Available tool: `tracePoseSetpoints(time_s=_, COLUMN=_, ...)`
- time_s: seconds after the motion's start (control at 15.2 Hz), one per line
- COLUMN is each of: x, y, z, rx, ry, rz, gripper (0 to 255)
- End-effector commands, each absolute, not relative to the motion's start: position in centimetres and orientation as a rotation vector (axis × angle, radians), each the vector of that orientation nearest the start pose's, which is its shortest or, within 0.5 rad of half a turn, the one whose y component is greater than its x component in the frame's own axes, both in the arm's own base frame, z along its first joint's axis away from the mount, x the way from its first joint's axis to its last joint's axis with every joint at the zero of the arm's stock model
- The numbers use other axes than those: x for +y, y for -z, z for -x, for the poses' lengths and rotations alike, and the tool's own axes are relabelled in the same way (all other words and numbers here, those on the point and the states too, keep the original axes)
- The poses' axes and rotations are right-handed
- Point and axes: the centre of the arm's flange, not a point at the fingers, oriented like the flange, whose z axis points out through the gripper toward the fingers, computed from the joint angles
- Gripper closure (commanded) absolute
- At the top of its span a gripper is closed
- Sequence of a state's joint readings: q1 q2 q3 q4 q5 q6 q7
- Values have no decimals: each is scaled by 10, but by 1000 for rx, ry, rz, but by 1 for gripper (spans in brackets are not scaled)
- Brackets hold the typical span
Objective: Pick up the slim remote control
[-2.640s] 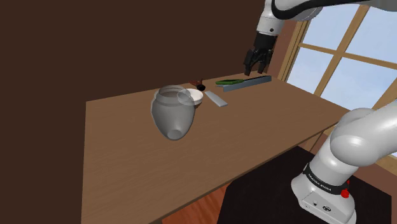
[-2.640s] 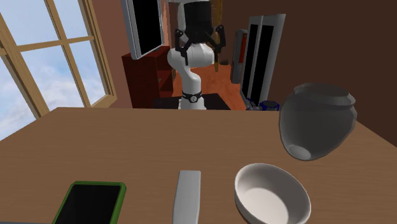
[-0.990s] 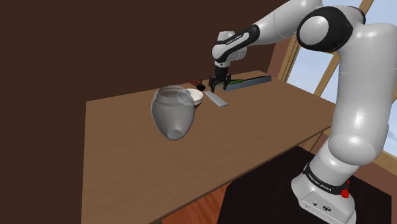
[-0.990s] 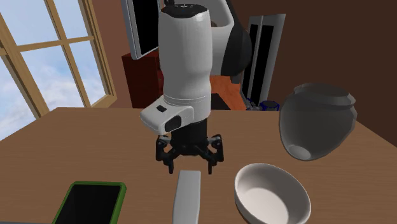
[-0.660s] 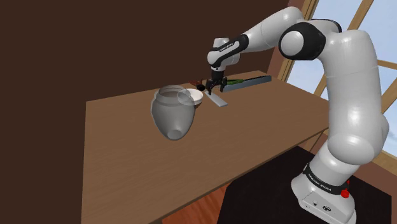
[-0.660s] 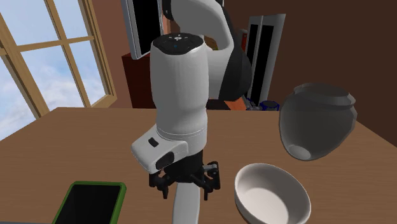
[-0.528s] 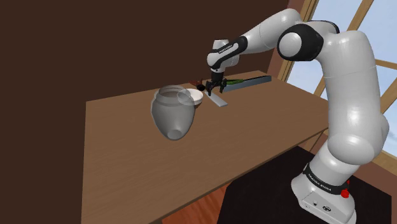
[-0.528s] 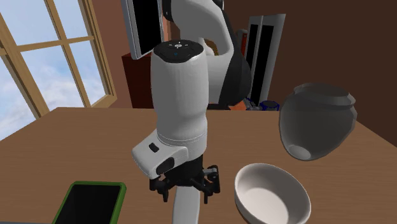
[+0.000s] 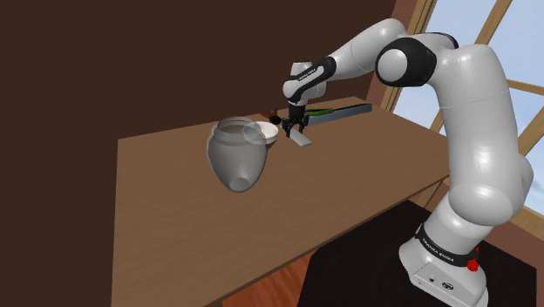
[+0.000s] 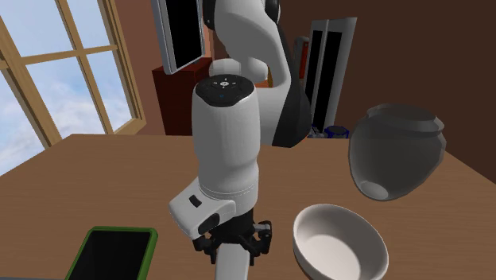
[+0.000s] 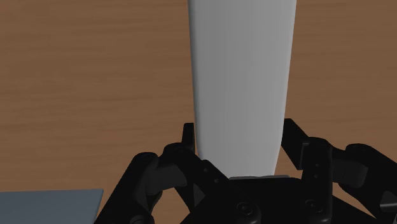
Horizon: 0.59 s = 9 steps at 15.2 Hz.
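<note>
The slim remote control (image 9: pixel 302 139) is a plain light-grey bar lying flat on the brown wooden table (image 9: pixel 366 174), beside a white bowl (image 9: pixel 268 133). My black gripper (image 9: pixel 295 131) points straight down onto the remote's end. In the wrist view the remote (image 11: pixel 242 76) runs away from the hand, and the two fingers press its long edges, so the gripper (image 11: pixel 240 137) is shut on it. In the second exterior view the gripper (image 10: pixel 233 243) sits under the white wrist, on top of the remote (image 10: pixel 230 269).
A grey vase (image 9: pixel 237 153) stands upright in front of the bowl (image 10: pixel 340 243). A green-edged black slab (image 10: pixel 113 254) and a long blue-grey bar (image 9: pixel 342 113) lie beyond the remote near the far edge. A window is at the shoulder view's right.
The hand has sunk the last bit onto the remote. Its fingers, spread wide half a second ago, have closed against the remote's sides.
</note>
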<state>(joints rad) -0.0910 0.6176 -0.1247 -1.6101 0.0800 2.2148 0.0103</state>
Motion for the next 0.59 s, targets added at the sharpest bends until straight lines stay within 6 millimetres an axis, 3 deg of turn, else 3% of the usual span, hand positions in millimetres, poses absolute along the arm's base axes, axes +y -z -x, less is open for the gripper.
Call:
tracePoseSetpoints(time_s=0.0, x=-135, y=-267, z=-678, rx=395, ry=-14, rz=3124, gripper=255)
tracePoseSetpoints(time_s=0.53, x=-135, y=-272, z=-679, rx=395, ry=-14, rz=3124, gripper=255)
